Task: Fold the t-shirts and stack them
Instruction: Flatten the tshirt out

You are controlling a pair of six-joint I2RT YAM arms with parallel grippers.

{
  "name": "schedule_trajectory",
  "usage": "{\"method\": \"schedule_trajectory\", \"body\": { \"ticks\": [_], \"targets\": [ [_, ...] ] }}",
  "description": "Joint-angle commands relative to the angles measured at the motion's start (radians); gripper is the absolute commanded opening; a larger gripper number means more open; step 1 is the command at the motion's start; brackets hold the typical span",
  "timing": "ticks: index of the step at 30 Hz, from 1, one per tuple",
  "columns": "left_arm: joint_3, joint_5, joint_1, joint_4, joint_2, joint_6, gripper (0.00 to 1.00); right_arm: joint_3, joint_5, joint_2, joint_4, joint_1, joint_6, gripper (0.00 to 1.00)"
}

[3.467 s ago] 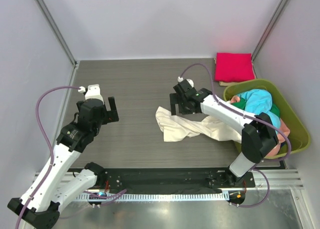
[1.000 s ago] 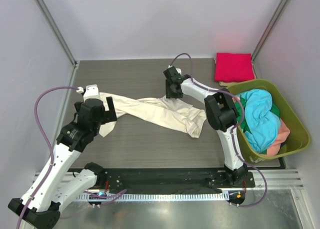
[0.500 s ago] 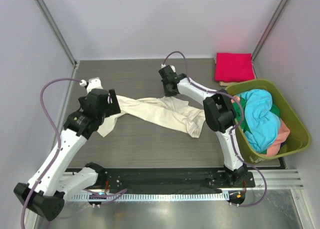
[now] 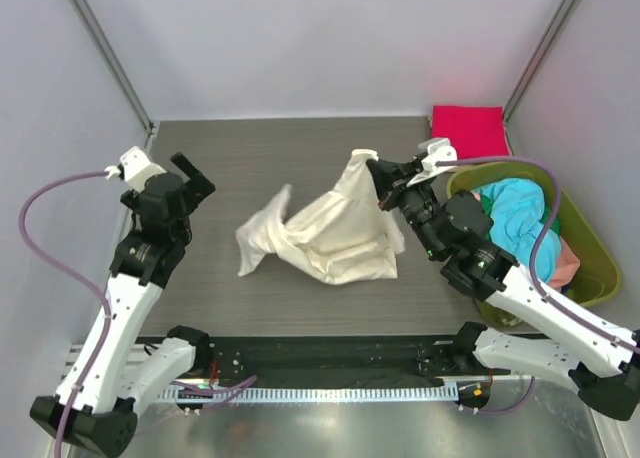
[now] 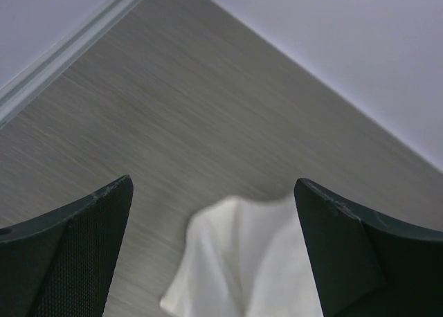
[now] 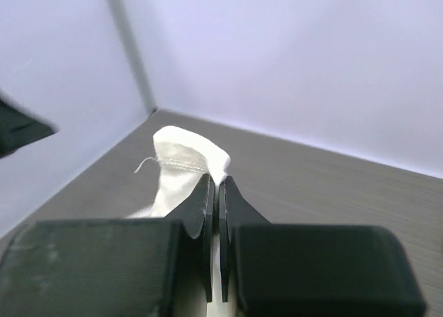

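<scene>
I log the left arm stretched forward on its own side, left hand (image 4: 188, 185) with fingers spread wide, gripping nothing. Right arm angled inward, wrist raised - right hand (image 6: 215, 192) pinched tight on the cream-white t-shirt (image 4: 330, 233).

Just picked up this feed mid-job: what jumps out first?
The right gripper is shut on an edge of the cream-white t-shirt, lifting it above the middle of the table while the rest trails in a crumpled heap. The left gripper hangs open and empty over the left side. At the far right, a magenta-red t-shirt lies folded beside the olive-green basket of bundled shirts.
</scene>
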Motion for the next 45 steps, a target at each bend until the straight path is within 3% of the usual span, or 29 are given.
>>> {"method": "schedule_trajectory", "body": {
  "ticks": [1, 3, 9, 17, 21, 38, 45],
  "targets": [
    [-0.096, -0.055, 0.017, 0.168, -0.066, -0.063, 1.0, -0.133, 0.174, 0.067, 0.153, -0.015, -0.014, 0.01],
    [-0.145, -0.029, 0.016, 0.196, -0.059, -0.092, 0.99, -0.098, 0.22, 0.154, 0.089, -0.015, 0.029, 0.01],
    [-0.144, 0.173, 0.017, 0.231, 0.182, -0.107, 1.0, 0.0, 0.337, 0.326, -0.191, -0.015, 0.143, 0.01],
    [-0.146, 0.463, 0.014, 0.343, 0.446, -0.018, 0.98, -0.099, 0.303, 0.245, -0.171, -0.015, 0.202, 0.01],
    [-0.109, 0.54, 0.0, 0.362, 0.57, 0.009, 0.99, -0.108, 0.348, 0.242, -0.191, -0.017, 0.229, 0.01],
    [0.123, 0.636, -0.239, 0.343, 0.941, 0.134, 1.0, -0.118, 0.361, 0.293, -0.229, -0.024, 0.282, 0.01],
    [0.088, 0.702, -0.287, 0.421, 1.004, 0.144, 0.94, -0.131, 0.372, 0.273, -0.254, -0.055, 0.302, 0.01]
  ]
}}
